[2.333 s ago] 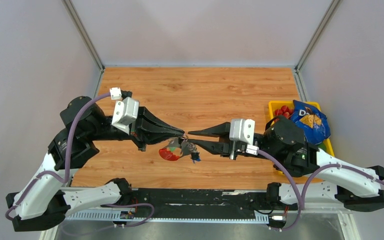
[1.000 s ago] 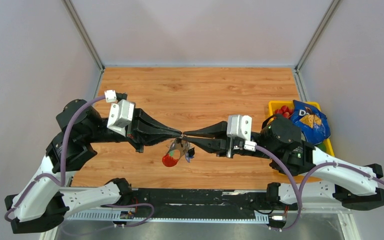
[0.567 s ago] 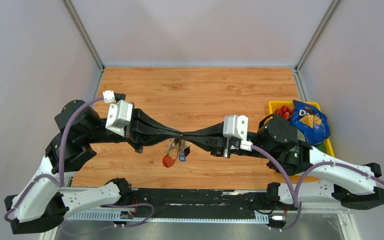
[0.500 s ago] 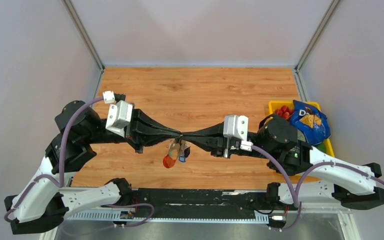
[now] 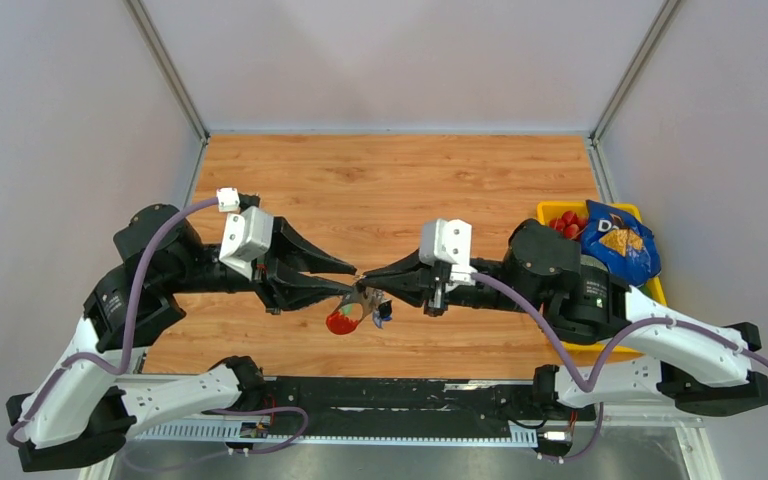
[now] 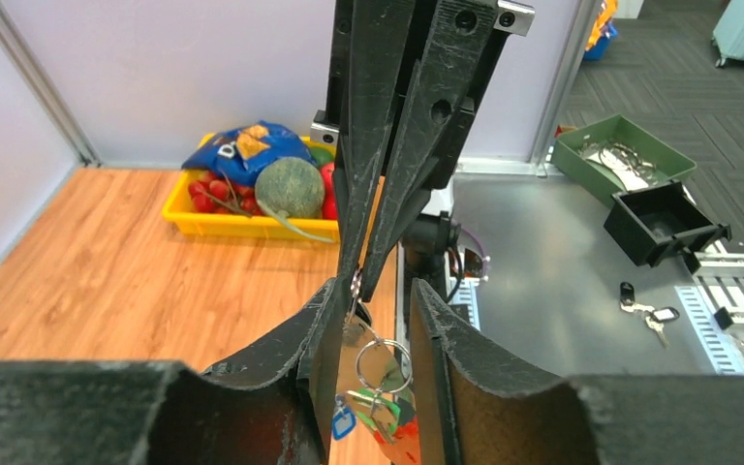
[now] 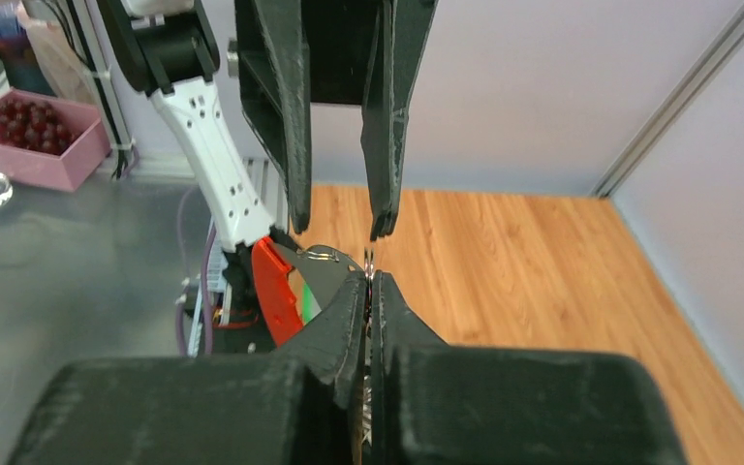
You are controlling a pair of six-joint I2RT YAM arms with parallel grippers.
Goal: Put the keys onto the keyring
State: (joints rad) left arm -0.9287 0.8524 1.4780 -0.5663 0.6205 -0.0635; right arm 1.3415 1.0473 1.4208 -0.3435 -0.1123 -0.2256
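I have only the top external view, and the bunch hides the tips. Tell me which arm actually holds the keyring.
Observer: The right gripper does; its wrist view shows its jaws shut on a thin metal piece at the top of the keyring.
Operator: Report the left one.
Observer: The left gripper is open; its wrist view shows the bunch hanging in the gap between its fingers.
Operator: Look for the key.
Observer: I cannot make out a black-headed key in any view; the left wrist view shows a blue piece, green pieces and the red tag at the bottom of the bunch.
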